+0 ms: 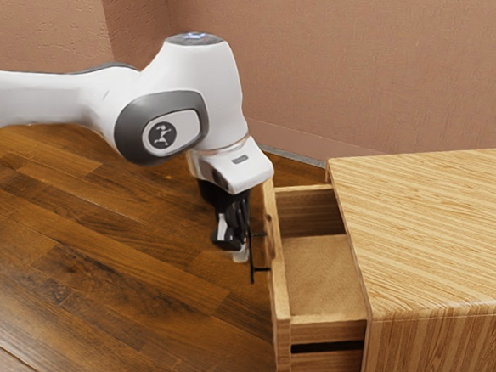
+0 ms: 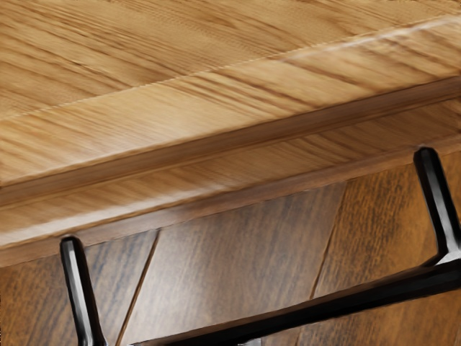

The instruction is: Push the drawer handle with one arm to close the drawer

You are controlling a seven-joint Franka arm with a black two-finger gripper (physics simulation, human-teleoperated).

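My black gripper [image 1: 237, 246] points down on the outer side of the drawer front, right beside the handle, in the exterior view. The thin black handle [image 1: 253, 256] stands off the wooden drawer front [image 1: 277, 277]. Behind that front the drawer [image 1: 319, 272] is pulled well out of the cabinet, its inside showing. In the wrist view the handle [image 2: 310, 311] is a dark bar on two posts, close under my hand, running along the wooden drawer front [image 2: 180, 155]. Whether gripper and handle touch, I cannot tell.
The wooden cabinet [image 1: 433, 224] takes up the exterior view's right. Brown plank flooring [image 1: 115, 262] lies under the arm and the drawer. A pinkish wall [image 1: 342, 65] rises behind.
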